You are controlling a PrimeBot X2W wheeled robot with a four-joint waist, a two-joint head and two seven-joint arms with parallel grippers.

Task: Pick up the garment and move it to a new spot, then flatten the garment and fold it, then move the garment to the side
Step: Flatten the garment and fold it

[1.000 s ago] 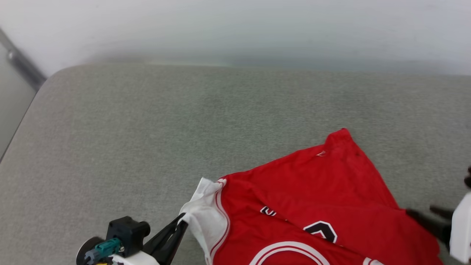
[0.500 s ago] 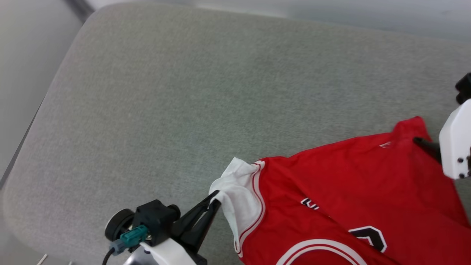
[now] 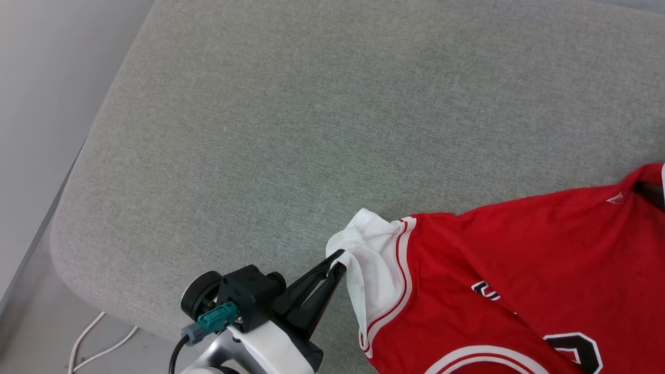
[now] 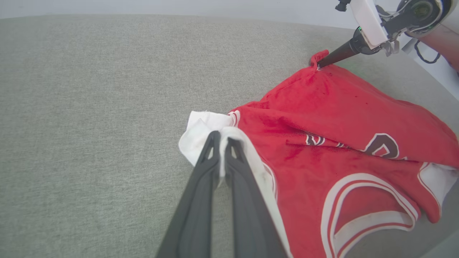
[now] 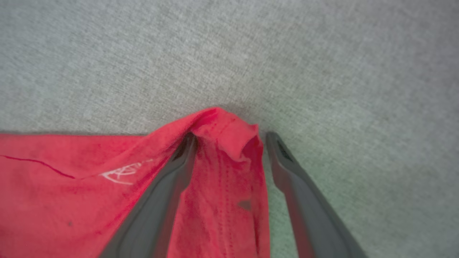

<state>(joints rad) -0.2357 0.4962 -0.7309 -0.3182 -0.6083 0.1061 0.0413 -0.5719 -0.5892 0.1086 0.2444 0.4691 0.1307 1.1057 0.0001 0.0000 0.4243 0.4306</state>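
— While the left gripper showed low in the head view, how did its fingers stand?
— Pressed together on the white sleeve of the shirt. Sleeve cloth was pinched between the tips and bunched around them.
— Where did the shirt lie?
— On the grey cushion, at the lower right of the head view, running off the right and bottom edges. Its red body was spread loosely, with soft folds across it. The white-and-black print faced up, and the pinched sleeve formed the shirt's left end.
— And the right gripper?
— Noted at the far red corner of the shirt. Through its own wrist camera the two fingers stood apart. One lay over the red cloth, the other over bare cushion just beside the hem, with the folded corner between them. They were not clamped on it.
— Anything off the cushion?
— A white cable lay on the floor, past the cushion's rounded left corner.
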